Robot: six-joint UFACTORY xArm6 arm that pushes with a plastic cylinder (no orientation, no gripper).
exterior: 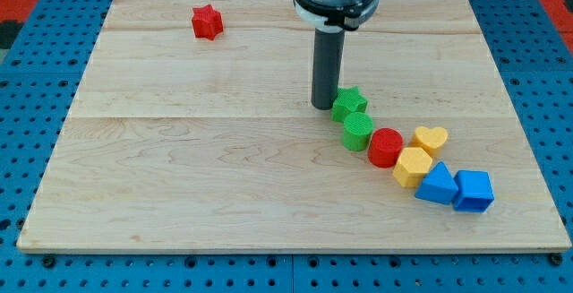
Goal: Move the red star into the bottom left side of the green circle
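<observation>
The red star [207,21] lies near the board's top left, far from the other blocks. The green circle [358,131] sits right of centre, in a chain of blocks. My tip [322,106] rests on the board just left of the green star [349,103], which lies directly above the green circle. The tip is far to the right of and below the red star.
A red circle [386,147], a yellow hexagon [413,166], a yellow heart [431,138], a blue triangle-like block [437,185] and a blue cube [474,190] run on from the green circle toward the bottom right. The wooden board [179,194] lies on a blue pegboard.
</observation>
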